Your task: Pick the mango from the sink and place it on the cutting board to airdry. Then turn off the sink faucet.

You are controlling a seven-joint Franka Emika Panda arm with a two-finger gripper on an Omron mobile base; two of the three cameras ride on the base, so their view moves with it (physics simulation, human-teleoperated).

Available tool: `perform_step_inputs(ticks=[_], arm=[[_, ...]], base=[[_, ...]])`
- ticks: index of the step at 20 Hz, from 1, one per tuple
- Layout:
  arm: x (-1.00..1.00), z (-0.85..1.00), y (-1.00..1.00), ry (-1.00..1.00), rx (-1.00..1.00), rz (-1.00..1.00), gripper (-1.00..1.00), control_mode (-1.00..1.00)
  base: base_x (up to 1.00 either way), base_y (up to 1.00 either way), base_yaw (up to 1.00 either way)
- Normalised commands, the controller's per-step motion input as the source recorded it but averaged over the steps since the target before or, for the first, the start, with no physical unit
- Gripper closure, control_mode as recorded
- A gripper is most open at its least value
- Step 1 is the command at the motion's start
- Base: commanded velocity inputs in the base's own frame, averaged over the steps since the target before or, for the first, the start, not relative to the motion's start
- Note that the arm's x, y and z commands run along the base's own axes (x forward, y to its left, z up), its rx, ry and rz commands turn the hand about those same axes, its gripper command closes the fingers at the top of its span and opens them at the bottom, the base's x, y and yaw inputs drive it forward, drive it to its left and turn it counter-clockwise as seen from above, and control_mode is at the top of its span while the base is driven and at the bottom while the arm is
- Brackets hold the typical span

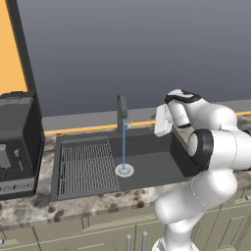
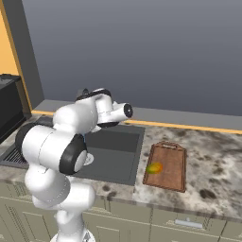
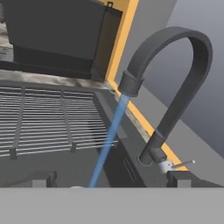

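The mango (image 2: 154, 168) already lies on the cutting board (image 2: 171, 169), near its front left corner, on the counter just right of the sink (image 1: 157, 162). By the look of it, that first step is done and only shutting off the water remains. A blue stream (image 1: 123, 144) runs from the sink faucet (image 1: 121, 113) to the round drain (image 1: 124, 170). The basin holds no fruit, just its wire rack (image 1: 87, 165). The gripper (image 3: 111, 177), spread wide and empty, points at the faucet's small lever (image 3: 178, 165).
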Motion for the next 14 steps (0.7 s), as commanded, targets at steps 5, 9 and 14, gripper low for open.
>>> perform_step_inputs(ticks=[5,9,14], arm=[[0.32,-0.09,0.0,0.0,0.0,0.05,-1.0,-1.0],[0.29,-0.18,0.0,0.0,0.02,0.02,-1.0,-1.0],[0.21,-0.15,0.0,0.0,0.06,0.0,-1.0,-1.0]], base=[[0.0,0.0,0.0],[0.0,0.0,0.0],[0.0,0.0,0.0]])
